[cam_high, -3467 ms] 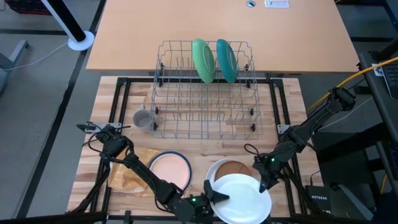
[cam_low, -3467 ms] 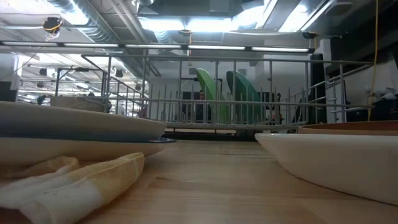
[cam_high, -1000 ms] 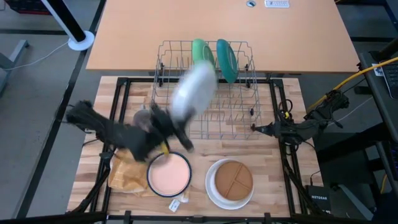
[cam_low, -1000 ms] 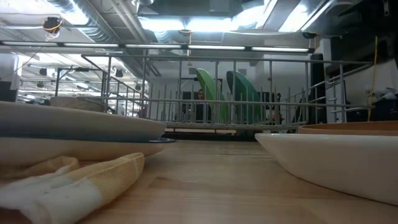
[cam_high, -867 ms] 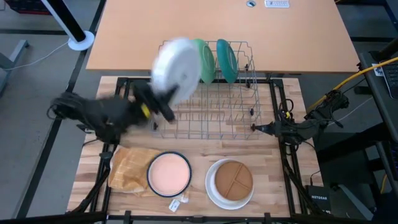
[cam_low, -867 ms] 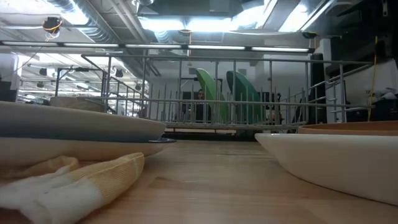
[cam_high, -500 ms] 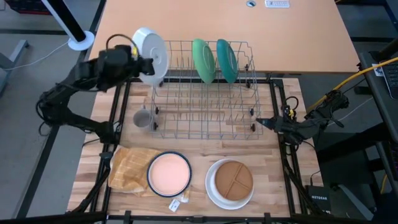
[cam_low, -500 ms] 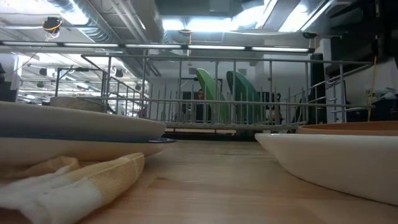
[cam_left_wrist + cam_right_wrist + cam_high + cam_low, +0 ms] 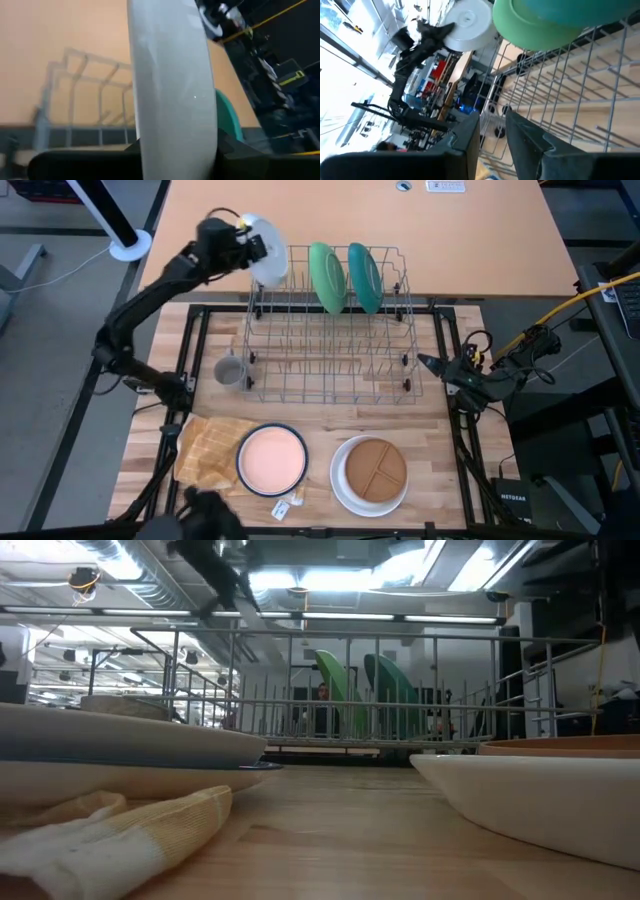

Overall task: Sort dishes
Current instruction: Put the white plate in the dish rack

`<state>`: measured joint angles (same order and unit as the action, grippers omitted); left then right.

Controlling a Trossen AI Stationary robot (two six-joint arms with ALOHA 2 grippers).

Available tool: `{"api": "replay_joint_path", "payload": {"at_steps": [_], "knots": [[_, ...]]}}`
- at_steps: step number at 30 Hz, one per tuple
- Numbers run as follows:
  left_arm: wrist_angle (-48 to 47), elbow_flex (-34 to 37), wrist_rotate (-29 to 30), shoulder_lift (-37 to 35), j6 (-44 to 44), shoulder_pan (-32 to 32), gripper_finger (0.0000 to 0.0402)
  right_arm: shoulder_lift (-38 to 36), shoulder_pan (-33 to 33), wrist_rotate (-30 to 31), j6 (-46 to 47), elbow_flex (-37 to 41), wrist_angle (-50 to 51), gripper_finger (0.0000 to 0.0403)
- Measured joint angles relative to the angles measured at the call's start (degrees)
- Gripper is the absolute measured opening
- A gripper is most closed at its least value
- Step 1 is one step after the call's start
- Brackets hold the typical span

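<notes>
Racking white plate [image 9: 268,248]: left gripper [image 9: 247,246] clamps it on edge above wire rack [image 9: 330,330] far-left corner, beside green plate [image 9: 326,276]; next, lower into slot. Right gripper [image 9: 428,366] idle at rack's right side, fingers slightly parted, holding nothing

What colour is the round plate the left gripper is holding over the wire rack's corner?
White: the round plate in the left gripper, clearest in the high view.

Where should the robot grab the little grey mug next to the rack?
Best guess: pinch the rim of the grey mug from straight above, one finger inside and one outside. It seems to stand upright with its mouth open upward, and the wire rack crowds one side.
</notes>
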<state>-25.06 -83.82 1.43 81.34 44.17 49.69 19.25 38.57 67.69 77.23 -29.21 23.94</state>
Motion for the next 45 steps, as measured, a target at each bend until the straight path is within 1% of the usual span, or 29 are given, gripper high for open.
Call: {"api": "replay_joint_path", "payload": {"at_steps": [3,6,8,11,16,22,24,29,40,45], "knots": [[5.6,0.4,-6.3,4.7,2.1,1.0,0.0050,0.0,0.0,1.5,-0.5,0.0,0.2,0.0099],[10.5,0.1,-10.7,8.8,3.6,0.8,0.0050,0.0,0.0,2.3,-1.1,0.0,0.2,0.0099],[12.1,0.1,-12.5,11.4,4.5,0.8,0.0050,0.0,0.0,2.3,-1.2,0.0,0.2,0.0099],[12.7,0.3,-11.3,14.0,6.1,0.7,0.0050,0.0,0.0,2.3,-1.2,0.0,0.1,0.0099],[14.6,0.1,-10.9,13.9,4.9,1.5,0.0050,0.0,0.0,2.3,-1.2,0.0,-0.1,0.0099],[12.7,0.1,-10.0,12.7,4.8,3.8,0.0050,0.0,0.0,2.4,-1.2,0.0,0.1,0.0099],[10.8,0.1,-9.6,12.7,4.5,4.2,0.0050,0.0,0.0,2.4,-1.2,0.0,0.1,0.0099],[6.8,0.1,-9.2,13.4,3.1,3.8,0.0050,0.0,0.0,2.4,-1.2,0.0,0.1,0.0099],[8.8,0.1,-9.6,13.5,1.9,3.6,0.0050,0.0,0.0,2.4,-1.2,0.0,0.0,0.0099],[4.7,0.1,-10.3,13.5,-1.0,3.5,0.0049,0.0,0.0,2.4,-1.2,0.0,0.0,0.0099]]}}
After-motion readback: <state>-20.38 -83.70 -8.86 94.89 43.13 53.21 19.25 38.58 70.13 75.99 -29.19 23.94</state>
